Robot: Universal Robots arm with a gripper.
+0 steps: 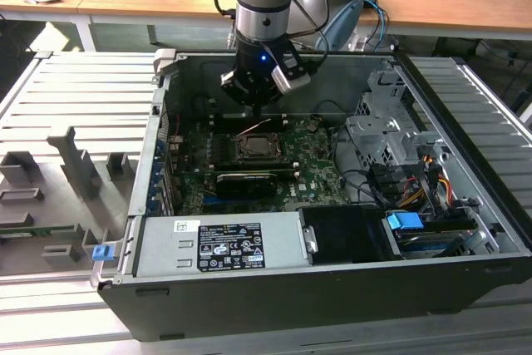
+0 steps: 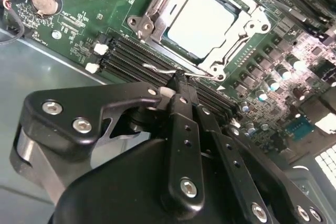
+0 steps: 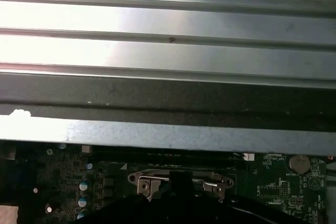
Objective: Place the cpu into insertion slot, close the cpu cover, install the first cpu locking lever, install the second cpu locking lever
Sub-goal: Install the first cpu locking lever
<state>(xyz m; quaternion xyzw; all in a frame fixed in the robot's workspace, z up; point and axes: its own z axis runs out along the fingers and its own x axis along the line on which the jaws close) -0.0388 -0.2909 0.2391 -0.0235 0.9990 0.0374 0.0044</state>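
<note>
At the middle of the green motherboard [image 2: 79, 19], the small flat square cpu [image 2: 202, 20], pale silver-grey on its face, lies seated in the square black insertion slot [image 1: 259, 150]. Its face shows through the window of the thin silvery metal cpu cover [image 2: 239, 38], which lies flat over it. A thin wire lever [image 2: 168, 70] runs along the socket's edge nearest the gripper, and in the second wrist view the tip of the black gripper [image 2: 178, 85], its two slim fingers [image 2: 184, 129] pressed together, sits right at that wire. Whether they actually pinch it cannot be told.

Long black memory slots [image 2: 131, 59] run beside the socket, and a round silver coin battery [image 2: 44, 0] sits farther off on the board. In the exterior view the arm hangs over the open grey computer case [image 1: 332, 280], which rests on a ribbed metal table [image 1: 66, 89].
</note>
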